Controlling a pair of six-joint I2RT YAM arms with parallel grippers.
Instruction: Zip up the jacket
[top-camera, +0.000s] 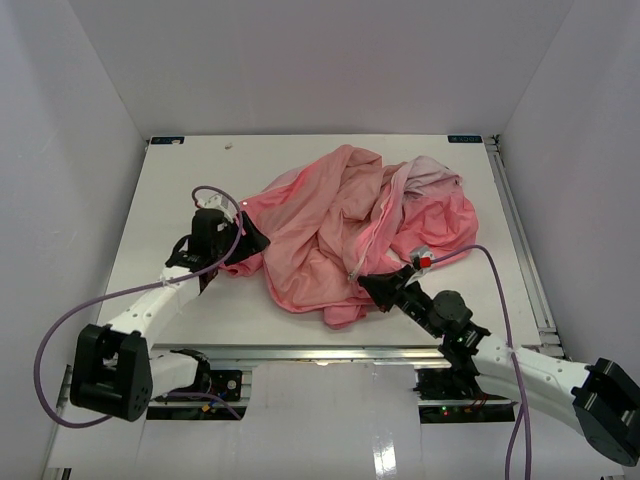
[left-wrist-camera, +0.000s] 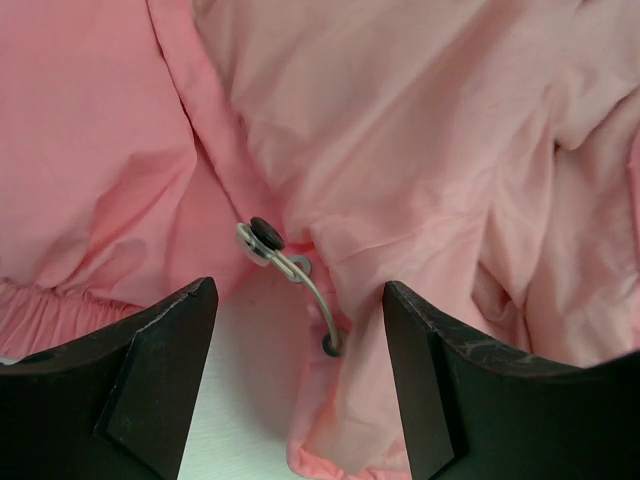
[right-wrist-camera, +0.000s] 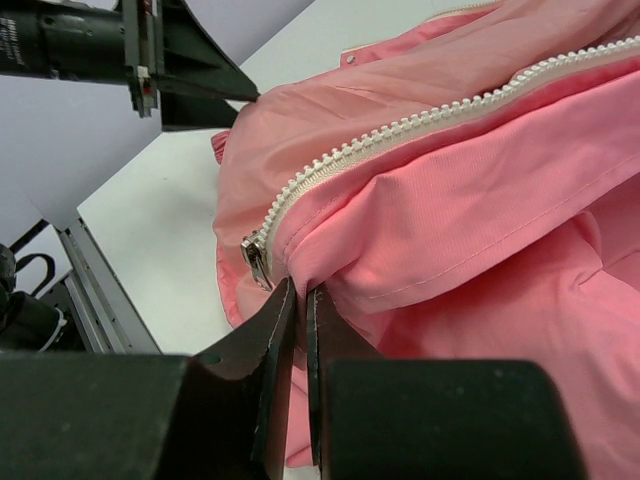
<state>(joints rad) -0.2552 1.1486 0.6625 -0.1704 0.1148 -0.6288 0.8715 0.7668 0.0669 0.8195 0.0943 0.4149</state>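
On white table (top-camera: 170, 200), crumpled pink jacket (top-camera: 330, 230), pale walls (top-camera: 300, 60)

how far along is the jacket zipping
Barely started. Done: the right pincer is shut on the jacket hem just below the zipper slider. In hand: the left pincer hangs open over a cord loop. To do: the jacket lies bunched; joining the zipper and pulling it up remain.

White bench (top-camera: 180, 185) in front of me carries one thing directly on it: the salmon-pink jacket (top-camera: 330, 225), crumpled in a heap from centre toward the far right, its pale zipper edge (top-camera: 374, 238) running down through the folds.
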